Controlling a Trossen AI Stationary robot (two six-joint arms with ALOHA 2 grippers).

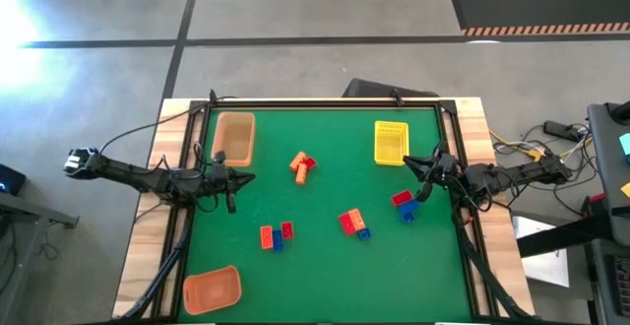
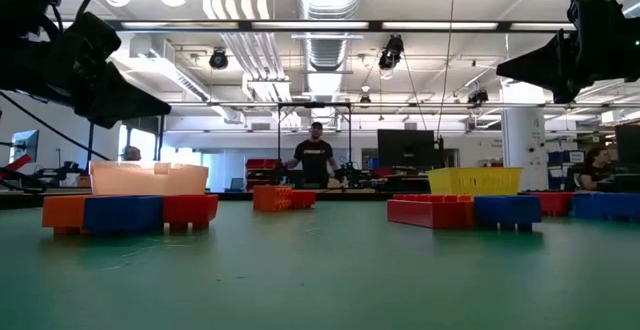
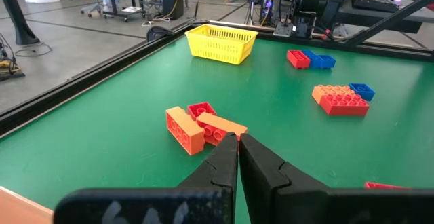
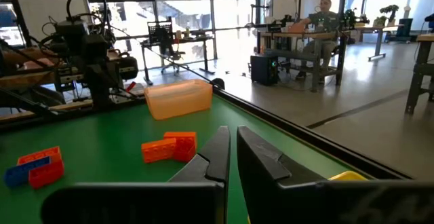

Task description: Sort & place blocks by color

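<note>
Nothing has been sorted yet, by the look of it: every small plastic toy brick lies loose on the desk and all three trays appear empty, so the step in hand is the first pick.

Nearest the front edge of the green felt desk (image 1: 325, 266) sits the orange rectangular plastic tray (image 1: 212, 290) at the left corner. A little farther in lies a cluster of orange, blue and red bricks (image 1: 276, 235), and to its right a second red, orange and blue cluster (image 1: 353, 223).

At mid-depth both arms wait over the side edges. The left gripper (image 1: 243, 177) has its fingers (image 3: 220, 164) closed to a thin slit and holds nothing. The right gripper (image 1: 414, 163) likewise has its fingers (image 4: 215, 157) almost together and empty, high over the desk near a red and blue brick pair (image 1: 404, 205). An orange and red pile (image 1: 302, 164) lies near the centre.

The next move likely calls for one gripper to spread its fingers and descend on a single brick; the red and blue pair beside the right gripper seems the easiest reach.

Farthest back stand the tan rectangular tray (image 1: 233, 136) and the yellow slatted basket tray (image 1: 390, 142). Beyond the desk is an open workshop with benches, monitors, and a person (image 2: 315, 157) standing.
</note>
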